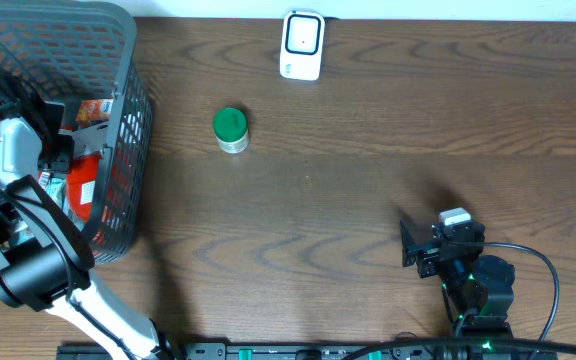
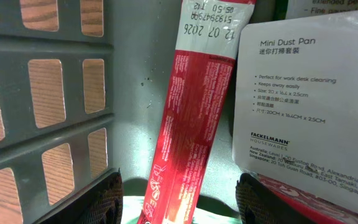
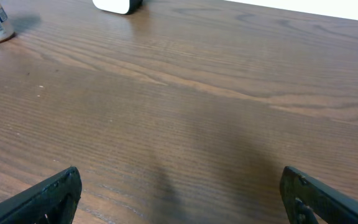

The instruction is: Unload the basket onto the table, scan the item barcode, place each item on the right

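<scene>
1. The red packet (image 2: pixel 191 124) is seen leaning inside the basket (image 2: pixel 55 43).
2. It is judged light, thin and slippery; its lower middle should be gripped.
3. The left claw (image 2: pixel 182 200) is parted around it, unclamped; the right claw (image 3: pixel 179 196) is spread wide above the worktop (image 3: pixel 185 93).

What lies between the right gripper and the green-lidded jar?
Nothing: in the overhead view, only bare wooden table separates the right gripper from the green-lidded jar.

White-and-black left arm (image 1: pixel 8 150), black left gripper (image 2: pixel 182 196), black right arm (image 1: pixel 480 288), white cap (image 1: pixel 455 217), looping black cable (image 1: pixel 551 290)
</scene>
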`<state>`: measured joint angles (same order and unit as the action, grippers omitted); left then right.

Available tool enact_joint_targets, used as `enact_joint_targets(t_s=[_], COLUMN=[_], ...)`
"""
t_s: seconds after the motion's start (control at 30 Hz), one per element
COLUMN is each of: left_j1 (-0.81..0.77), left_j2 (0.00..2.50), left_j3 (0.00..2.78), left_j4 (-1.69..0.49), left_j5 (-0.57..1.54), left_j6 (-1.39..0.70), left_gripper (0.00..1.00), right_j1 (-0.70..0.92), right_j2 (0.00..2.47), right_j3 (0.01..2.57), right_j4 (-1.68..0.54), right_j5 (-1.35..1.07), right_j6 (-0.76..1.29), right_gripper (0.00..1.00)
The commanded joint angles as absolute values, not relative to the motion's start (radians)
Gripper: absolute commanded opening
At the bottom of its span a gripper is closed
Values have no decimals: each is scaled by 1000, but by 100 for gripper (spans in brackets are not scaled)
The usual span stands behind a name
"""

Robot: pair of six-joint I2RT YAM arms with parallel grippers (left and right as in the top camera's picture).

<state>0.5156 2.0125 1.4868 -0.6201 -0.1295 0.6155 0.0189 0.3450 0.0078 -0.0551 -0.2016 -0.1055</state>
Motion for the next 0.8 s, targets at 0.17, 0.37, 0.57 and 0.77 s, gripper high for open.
enact_joint_targets(t_s=[0.17, 0.37, 0.57, 0.77], left_j1=[538, 538, 537, 537], left_j2=[2120, 2136, 2136, 2136], left_j3=[1483, 1483, 1483, 1483], left_j4=[-619, -600, -585, -583], left_j5=[-108, -109, -120, -120], left_j6=[636, 636, 635, 635], left_gripper=[59, 44, 27, 19], right_j1=[26, 26, 26, 26], right_j2=[346, 346, 346, 346], right_j3=[6, 6, 6, 6], right_j4=[-60, -60, -60, -60], right_j5=[-191, -191, -191, -191], right_j6=[-91, -91, -91, -91], right_gripper=[99, 99, 99, 99])
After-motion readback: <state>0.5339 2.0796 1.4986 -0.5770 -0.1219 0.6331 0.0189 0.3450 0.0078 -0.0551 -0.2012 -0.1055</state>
